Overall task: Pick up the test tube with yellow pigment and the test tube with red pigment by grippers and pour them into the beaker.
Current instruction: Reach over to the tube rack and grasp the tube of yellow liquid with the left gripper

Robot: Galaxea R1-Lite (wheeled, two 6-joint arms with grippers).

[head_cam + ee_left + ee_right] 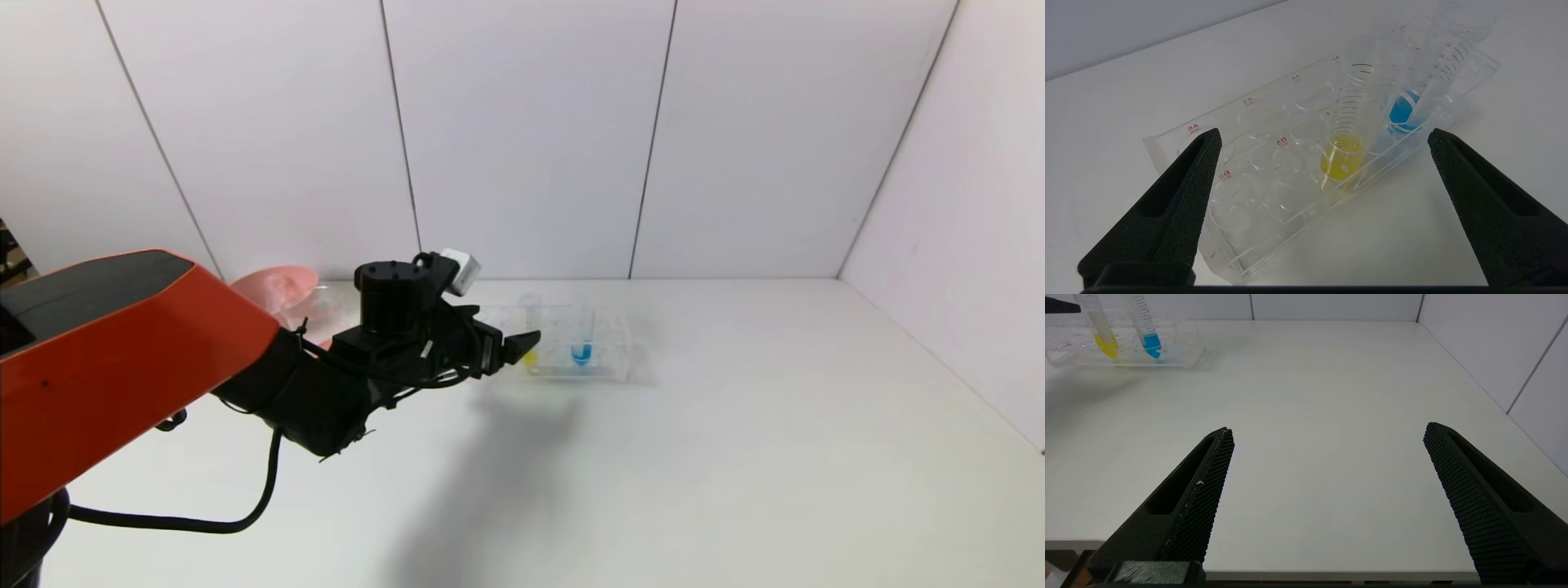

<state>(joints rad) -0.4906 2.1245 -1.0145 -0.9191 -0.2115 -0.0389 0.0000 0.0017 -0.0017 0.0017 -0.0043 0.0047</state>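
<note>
Yellow-pigment test tube (1345, 155) stands upright in the clear tube rack (1257, 122), far from the robot on the white surface (735, 457), with its band of yellow liquid at the bottom.

Largest in the head view is the left arm (122, 359), orange-shelled, reaching in from the robot's left across the surface. Its left pincer (522, 343) hovers just beside the left end of the rack, tips pointing toward the tubes. In the left wrist view its two black fingers (1184, 192) are spread wide with the rack between them, holding nothing and touching nothing.

The right pincer (1327, 457) hangs low over the near edge of the surface, well apart from the rack; its ridged fingers (1204, 498) are likewise spread wide and empty.

The rack lies with its holes marked in red letters. A second tube with blue liquid (1404, 110) stands in it, on the far side of the yellow one from the left pincer.

Behind the left wrist sits a pink bowl (277, 290), and just beside it a small clear beaker (326, 306), partly hidden by the arm.

No tube with red liquid can be made out in any view.
</note>
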